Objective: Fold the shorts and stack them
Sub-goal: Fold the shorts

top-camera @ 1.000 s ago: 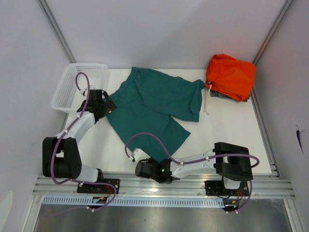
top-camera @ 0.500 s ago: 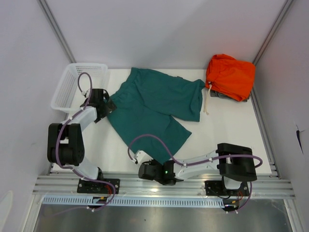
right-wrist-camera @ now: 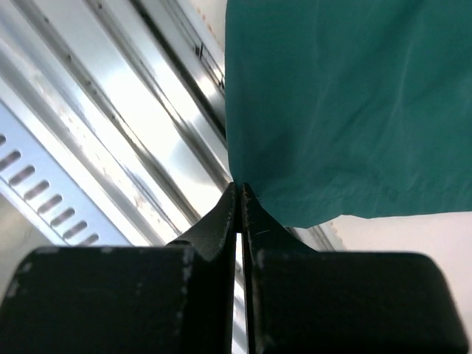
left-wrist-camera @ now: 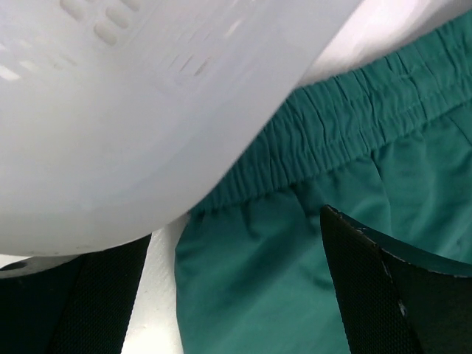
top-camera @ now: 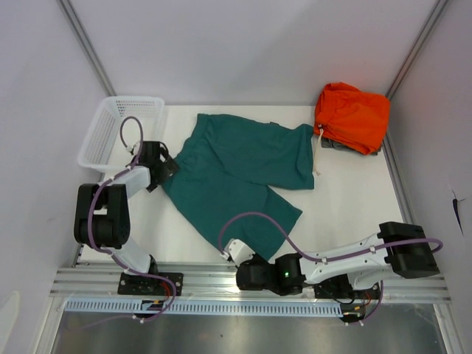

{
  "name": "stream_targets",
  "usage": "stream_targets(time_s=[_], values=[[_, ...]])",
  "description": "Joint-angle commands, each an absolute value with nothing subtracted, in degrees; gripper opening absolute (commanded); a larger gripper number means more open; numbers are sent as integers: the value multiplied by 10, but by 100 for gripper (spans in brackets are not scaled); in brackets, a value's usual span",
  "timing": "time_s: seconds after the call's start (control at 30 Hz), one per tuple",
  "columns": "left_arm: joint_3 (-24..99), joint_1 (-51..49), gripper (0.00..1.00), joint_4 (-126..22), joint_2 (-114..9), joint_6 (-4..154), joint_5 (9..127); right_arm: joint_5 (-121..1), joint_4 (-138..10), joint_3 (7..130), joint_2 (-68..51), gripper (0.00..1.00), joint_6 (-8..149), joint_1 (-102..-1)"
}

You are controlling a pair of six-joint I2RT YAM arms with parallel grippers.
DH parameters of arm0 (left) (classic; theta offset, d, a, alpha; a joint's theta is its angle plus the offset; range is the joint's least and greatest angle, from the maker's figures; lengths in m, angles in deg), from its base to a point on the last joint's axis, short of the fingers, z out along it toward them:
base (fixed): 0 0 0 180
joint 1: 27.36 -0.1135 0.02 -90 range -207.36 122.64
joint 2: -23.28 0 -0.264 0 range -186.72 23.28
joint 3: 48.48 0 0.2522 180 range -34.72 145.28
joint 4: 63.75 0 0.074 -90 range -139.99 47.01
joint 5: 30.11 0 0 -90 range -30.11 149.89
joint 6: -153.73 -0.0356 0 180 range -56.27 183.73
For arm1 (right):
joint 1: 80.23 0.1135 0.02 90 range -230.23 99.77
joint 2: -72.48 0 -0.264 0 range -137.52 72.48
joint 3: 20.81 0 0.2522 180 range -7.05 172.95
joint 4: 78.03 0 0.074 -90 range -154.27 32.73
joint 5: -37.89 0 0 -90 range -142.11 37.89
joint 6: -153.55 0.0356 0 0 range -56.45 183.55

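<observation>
Two grippers, one pair of shorts (top-camera: 236, 173).

Nearest, by the metal rail (top-camera: 184, 280): right gripper (right-wrist-camera: 239, 198), jaws pressed together, pinching the corner of one leg hem. Cloth runs up out of the tips.

Shorts lie spread on the table (top-camera: 346, 206), unfolded. One leg reaches toward the arms, the other toward the right. Waistband (left-wrist-camera: 346, 133) at the left.

Mid-left: left gripper (left-wrist-camera: 236, 295), jaws wide apart, cloth just below the waistband showing between them, nothing clamped. White basket (top-camera: 110, 131) just beside it.

Far right corner: orange garment (top-camera: 352, 116), folded, close to the shorts' right edge.

Judgement: first fold only being set up, stacking already begun. Next move calls for the left jaws to close on the waistband edge. Both arms would then carry their corners across together, so the cloth folds evenly and does not drag or bunch.
</observation>
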State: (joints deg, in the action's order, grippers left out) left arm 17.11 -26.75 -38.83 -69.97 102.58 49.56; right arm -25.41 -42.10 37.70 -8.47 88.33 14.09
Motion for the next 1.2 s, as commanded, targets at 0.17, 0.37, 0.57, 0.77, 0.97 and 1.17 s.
stream_targets(time_s=[0.17,0.37,0.57,0.77,0.97,1.17], values=[[121,-272,96,-436,-686,1070,482,-237,-356,358,-34,0,948,168],[111,-272,92,-441,-682,1072,478,-227,-301,351,5,0,994,186],[89,-272,74,-451,-670,1086,483,-218,-292,342,16,0,1006,186],[52,-272,82,-445,-622,1111,472,-217,-292,350,-8,0,1003,180],[35,-272,99,-419,-576,1108,478,-222,-301,349,-6,0,994,172],[25,-272,73,-437,-591,1119,507,-228,-305,347,-5,0,988,167]])
